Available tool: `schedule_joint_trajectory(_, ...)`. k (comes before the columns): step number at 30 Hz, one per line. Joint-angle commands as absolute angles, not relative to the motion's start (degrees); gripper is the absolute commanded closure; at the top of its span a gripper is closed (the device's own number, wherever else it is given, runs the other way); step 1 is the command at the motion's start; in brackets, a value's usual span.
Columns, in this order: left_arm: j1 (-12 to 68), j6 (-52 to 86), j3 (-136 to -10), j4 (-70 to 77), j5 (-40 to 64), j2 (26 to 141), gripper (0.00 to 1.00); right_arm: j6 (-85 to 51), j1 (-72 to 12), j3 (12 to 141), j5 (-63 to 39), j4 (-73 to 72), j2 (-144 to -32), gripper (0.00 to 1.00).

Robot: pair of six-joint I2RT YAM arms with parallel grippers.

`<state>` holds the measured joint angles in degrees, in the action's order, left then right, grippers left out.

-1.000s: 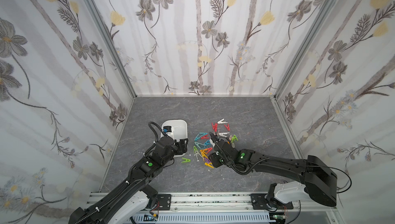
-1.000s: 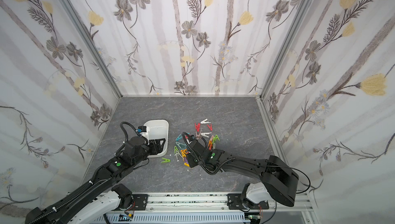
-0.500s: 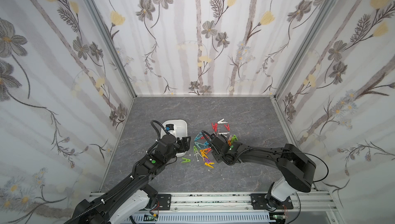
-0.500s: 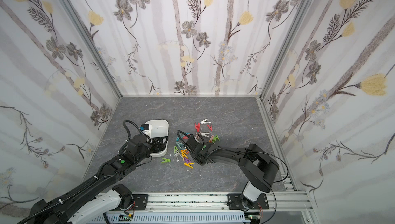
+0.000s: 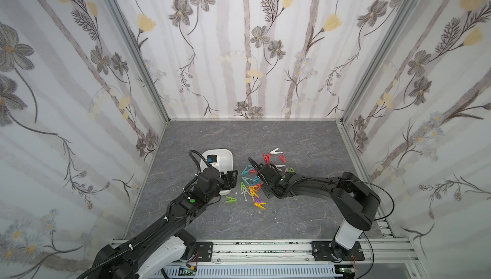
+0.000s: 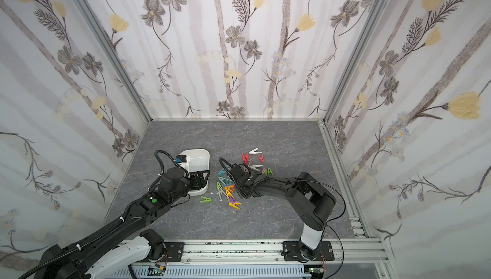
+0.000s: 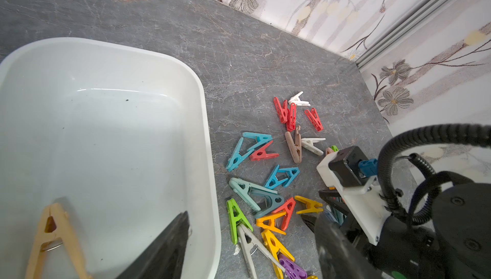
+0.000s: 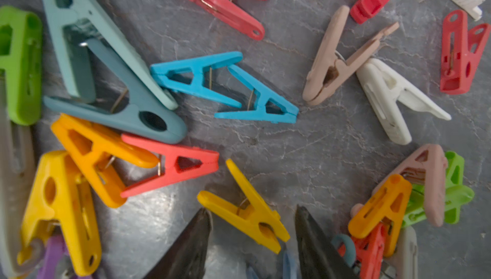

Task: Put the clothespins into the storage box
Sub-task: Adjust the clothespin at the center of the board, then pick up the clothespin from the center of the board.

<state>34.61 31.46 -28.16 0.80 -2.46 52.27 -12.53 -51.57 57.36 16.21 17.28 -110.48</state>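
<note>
Two shifts since second ago. Over at left gripper (image 5: 230, 179): creeping further over near-right corner of storage box (image 5: 227, 158), toward heap of clothespins; gaping wide, gripping nothing; beige clothespin (image 7: 55, 212) lying in box beneath, suggesting delivery done. Mid-surface: leaving heap of clothespins (image 7: 268, 202) loose, so most work pending. Over at right gripper (image 8: 252, 225): sinking into heap, jaws parted about halfway, straddling yellow clothespin (image 8: 247, 211), not yet pinching.
</note>
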Motion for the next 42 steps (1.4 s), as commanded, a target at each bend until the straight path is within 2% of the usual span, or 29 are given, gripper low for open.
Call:
schedule_joint_trajectory(1,34.6,31.4,-28.5,2.3,-2.7,51.6,0.25,-11.3,-51.2,58.9,13.3,15.6,-112.1,0.45)
schedule_joint_trajectory(6,34.0,31.1,-29.6,0.1,-4.2,50.6,0.25,-13.4,-50.9,58.7,7.3,14.9,-111.2,0.46)
schedule_joint_trajectory(9,32.8,30.6,-31.1,-1.9,-4.3,50.8,0.25,-15.5,-50.5,56.8,1.3,13.7,-107.8,0.46)
schedule_joint_trajectory(13,31.9,31.1,-31.0,-1.7,-3.4,50.5,0.25,-17.1,-47.5,55.3,-1.9,13.6,-102.9,0.46)
schedule_joint_trajectory(16,31.9,32.1,-29.7,0.0,-2.5,50.5,0.25,-16.4,-47.4,56.0,-0.4,14.3,-102.8,0.47)
schedule_joint_trajectory(24,31.8,32.5,-29.4,1.0,-1.7,51.5,0.25,-14.4,-45.6,60.6,6.1,15.6,-110.0,0.62)
schedule_joint_trajectory(30,31.8,32.7,-29.3,1.1,-1.3,51.5,0.25,-13.8,-45.3,61.4,7.3,15.6,-112.8,0.69)
schedule_joint_trajectory(42,31.8,33.3,-28.5,0.6,-1.6,50.4,0.26,-14.4,-45.3,59.8,6.0,14.2,-111.9,0.69)
